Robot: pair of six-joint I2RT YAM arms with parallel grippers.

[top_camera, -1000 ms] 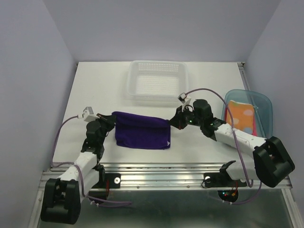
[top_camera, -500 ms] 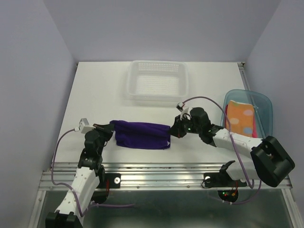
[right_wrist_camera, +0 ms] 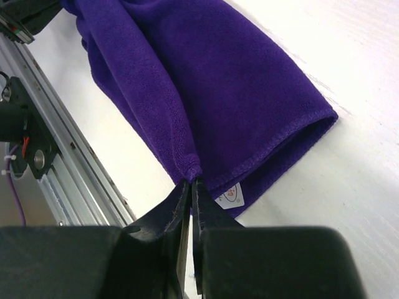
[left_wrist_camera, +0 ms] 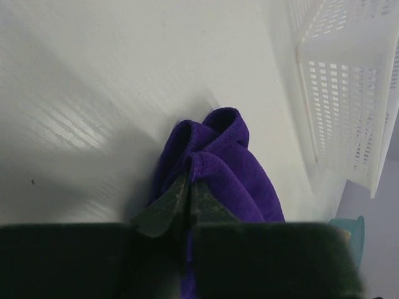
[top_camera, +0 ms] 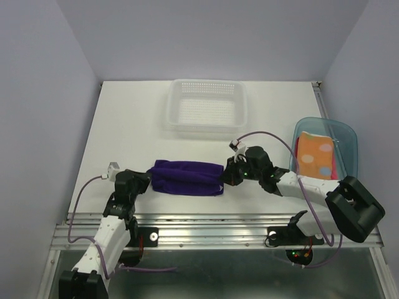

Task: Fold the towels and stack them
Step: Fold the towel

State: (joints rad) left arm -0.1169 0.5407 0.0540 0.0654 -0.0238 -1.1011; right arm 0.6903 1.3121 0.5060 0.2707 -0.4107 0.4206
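the dark purple towel (top_camera: 187, 177) lies stretched between the two sets of jaws, a narrower band than a second ago: both arms drew its far edge back over it, doubling it. the left gripper (left_wrist_camera: 189, 187) pinches its left end, the right gripper (right_wrist_camera: 191, 182) its right hem, each pressed together on cloth. the fold looks made; letting go seems next.

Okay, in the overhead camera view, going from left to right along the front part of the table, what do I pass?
left gripper → purple towel → right gripper → teal tray
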